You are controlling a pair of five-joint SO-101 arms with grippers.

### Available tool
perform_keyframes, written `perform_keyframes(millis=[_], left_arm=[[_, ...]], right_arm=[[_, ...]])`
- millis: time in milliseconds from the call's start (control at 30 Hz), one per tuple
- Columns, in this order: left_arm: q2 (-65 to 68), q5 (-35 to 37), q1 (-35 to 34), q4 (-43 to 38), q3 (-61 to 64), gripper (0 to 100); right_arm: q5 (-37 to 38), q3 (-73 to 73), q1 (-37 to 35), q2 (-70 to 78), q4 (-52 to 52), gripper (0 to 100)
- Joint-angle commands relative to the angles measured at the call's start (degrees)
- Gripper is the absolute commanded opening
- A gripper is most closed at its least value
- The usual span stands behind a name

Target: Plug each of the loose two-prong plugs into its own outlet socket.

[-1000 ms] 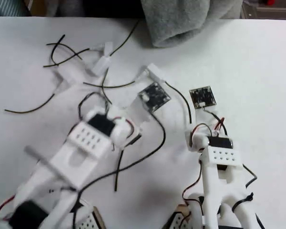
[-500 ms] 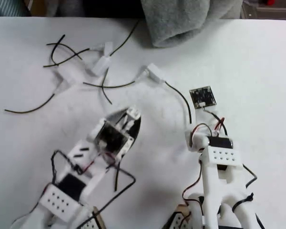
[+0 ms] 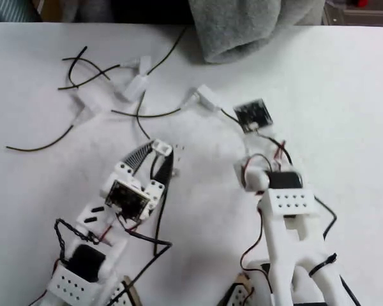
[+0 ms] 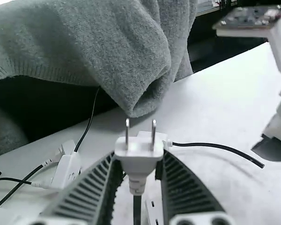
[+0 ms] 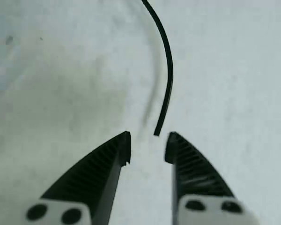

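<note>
The left end effector is clamped on a white plug; its two dark ribbed fingers squeeze the plug's smooth plastic sides. The plug is wide and flat at the front; two thin shiny metal prongs stick straight out past the fingertips. It gets thin at the back, where its dark cord runs down between the fingers. From high up, the plug is over the white counter, near the middle, out in front of the left arm.

The right end effector is apart, with nothing in it; its fingers are dark and ribbed too, with pointy tips. The cut end of a thin black cord lies on the counter just ahead of the gap between the tips; the cord bends away in a soft curve.

Farther back on the counter lie small white plastic blocks on thin black cords; the cords curl and cross over each other. I cannot tell which blocks are plugs and which are sockets. A soft grey knitted cloth hangs over the far edge of the counter; it looks thick and fuzzy, with a rounded fold at the bottom. The counter is flat, smooth and plain white.
</note>
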Motion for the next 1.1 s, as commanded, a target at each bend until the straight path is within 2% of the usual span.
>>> perform_keyframes(millis=[0, 267, 400, 500, 1067], left_arm=[[-1.0, 0.6, -0.5, 0.2, -0.3, 2], [-1.0, 0.6, -0.7, 0.4, -0.3, 2], [-1.0, 0.6, -0.7, 0.4, -0.3, 2], [-1.0, 0.6, -0.7, 0.4, -0.3, 2], [-1.0, 0.4, -0.7, 0.4, -0.3, 2]], right_arm=[[-0.3, -14.9, -5.6, -2.2, 7.0, 2.9], [-0.3, -43.2, -19.9, -2.2, 27.4, 1.9], [0.3, -51.1, -28.1, -1.4, 35.6, 1.9], [0.3, -53.0, -32.9, 0.8, 38.0, 1.9], [0.3, -55.8, -33.5, 16.0, 36.1, 1.9]])
